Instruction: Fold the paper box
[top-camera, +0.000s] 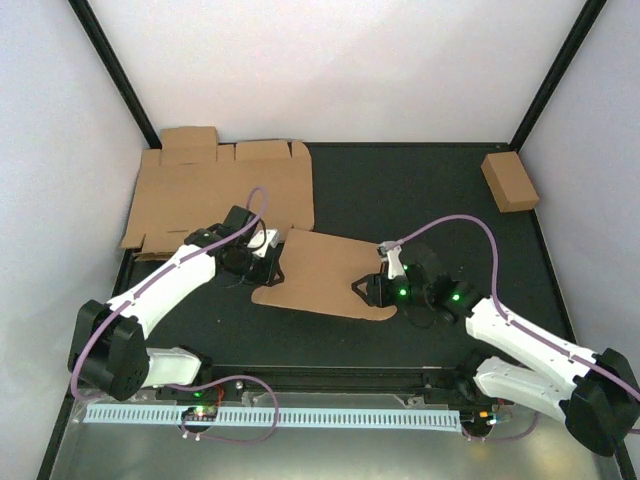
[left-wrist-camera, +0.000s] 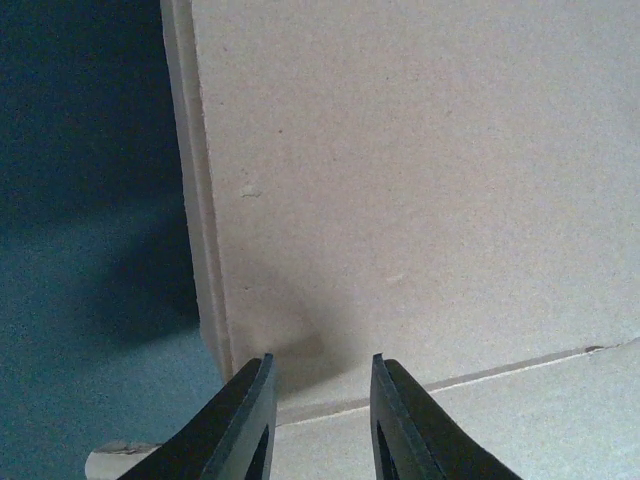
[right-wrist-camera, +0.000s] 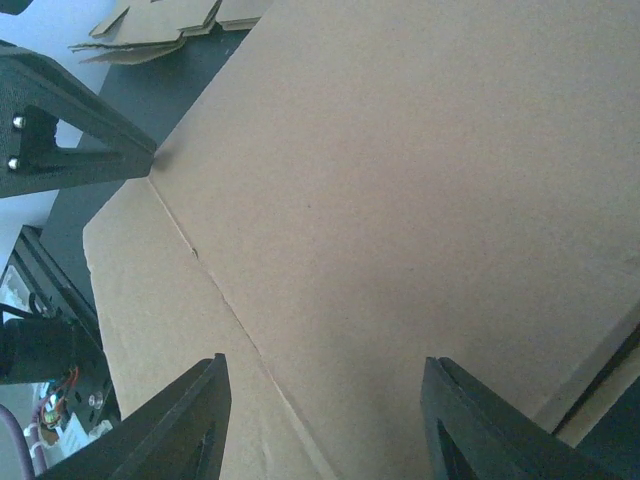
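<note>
The paper box (top-camera: 318, 272) is a brown cardboard sheet lying partly folded in the middle of the black table, one panel slightly raised. My left gripper (top-camera: 270, 256) is at its left edge, jaws open a little, with the cardboard and a crease just beyond the tips (left-wrist-camera: 322, 375); nothing is between the fingers. My right gripper (top-camera: 368, 289) is over the sheet's right part, jaws wide open above a crease line (right-wrist-camera: 325, 375). The cardboard fills the left wrist view (left-wrist-camera: 420, 200) and the right wrist view (right-wrist-camera: 400, 180). The left gripper's finger (right-wrist-camera: 80, 150) is close to the sheet's left edge.
More flat die-cut cardboard (top-camera: 215, 185) lies at the back left, partly over the table edge, and shows in the right wrist view (right-wrist-camera: 150, 25). A small closed brown box (top-camera: 509, 181) sits at the back right. White walls enclose the table (top-camera: 420, 190).
</note>
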